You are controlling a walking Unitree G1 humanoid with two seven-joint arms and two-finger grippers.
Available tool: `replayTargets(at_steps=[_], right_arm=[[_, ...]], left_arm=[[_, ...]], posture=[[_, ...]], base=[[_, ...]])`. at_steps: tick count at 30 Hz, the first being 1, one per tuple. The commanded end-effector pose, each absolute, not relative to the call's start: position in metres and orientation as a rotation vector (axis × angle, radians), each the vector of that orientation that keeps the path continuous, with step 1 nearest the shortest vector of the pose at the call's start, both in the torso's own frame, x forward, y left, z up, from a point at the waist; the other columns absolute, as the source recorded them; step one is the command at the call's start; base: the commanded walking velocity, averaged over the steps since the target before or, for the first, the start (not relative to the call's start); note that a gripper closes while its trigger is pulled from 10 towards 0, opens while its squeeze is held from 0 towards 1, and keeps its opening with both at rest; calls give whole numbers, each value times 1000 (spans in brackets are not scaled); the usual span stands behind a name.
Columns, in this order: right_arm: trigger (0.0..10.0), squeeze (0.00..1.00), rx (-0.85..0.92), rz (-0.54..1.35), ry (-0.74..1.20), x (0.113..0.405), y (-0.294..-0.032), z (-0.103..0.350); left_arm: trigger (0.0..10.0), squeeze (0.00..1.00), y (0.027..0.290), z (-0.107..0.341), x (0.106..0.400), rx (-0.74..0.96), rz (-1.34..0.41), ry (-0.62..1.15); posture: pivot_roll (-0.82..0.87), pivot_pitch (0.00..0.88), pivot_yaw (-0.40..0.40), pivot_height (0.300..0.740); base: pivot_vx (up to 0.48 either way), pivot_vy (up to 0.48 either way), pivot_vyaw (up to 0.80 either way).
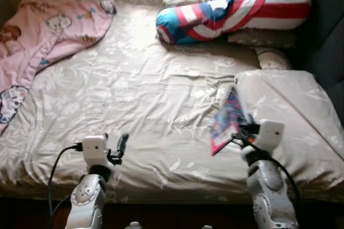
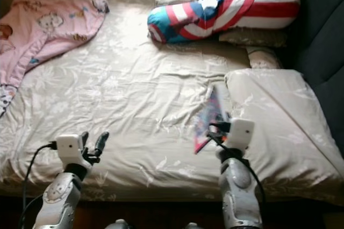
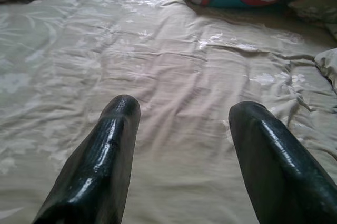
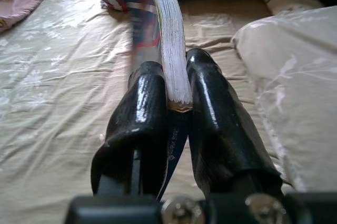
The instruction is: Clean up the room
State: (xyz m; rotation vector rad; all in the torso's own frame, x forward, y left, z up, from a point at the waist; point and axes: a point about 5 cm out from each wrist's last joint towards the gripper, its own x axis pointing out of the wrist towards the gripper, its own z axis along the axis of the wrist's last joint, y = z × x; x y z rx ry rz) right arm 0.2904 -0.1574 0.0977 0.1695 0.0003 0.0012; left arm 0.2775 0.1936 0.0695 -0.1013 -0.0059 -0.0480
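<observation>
So the right gripper (image 4: 176, 103) has its two black fingers pinched on the lower corner of a colourful paperback book (image 1: 228, 119), page edges facing up between them. The book's long axis runs away from the jaws toward the striped red-white-blue bolster pillow (image 1: 236, 14), and it's tilted up off the beige bedsheet (image 1: 140, 94), right beside the folded beige duvet (image 1: 290, 116). Cover's blurry; there's tiny print near the spine I can't read. The left gripper (image 3: 181, 145) hovers over bare sheet, fingers spread wide, nothing in them. A pink cartoon blanket (image 1: 48, 24) lies at the far left corner. Right arm's clearly the one carrying this.
</observation>
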Motion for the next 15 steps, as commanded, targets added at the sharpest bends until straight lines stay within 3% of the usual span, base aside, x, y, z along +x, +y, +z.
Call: replayTargets(at_steps=[1,15], right_arm=[[10000,0,165,-33,-16,288,-167,99],[10000,0,169,-27,-21,288,-167,100]], left_arm=[[10000,0,189,64,274,-114,-62,19],[10000,0,190,66,274,-111,-60,14]], posture=[[47,197,-58,726],[47,198,-59,726]], base=[[0,0,0],[18,0,0]])
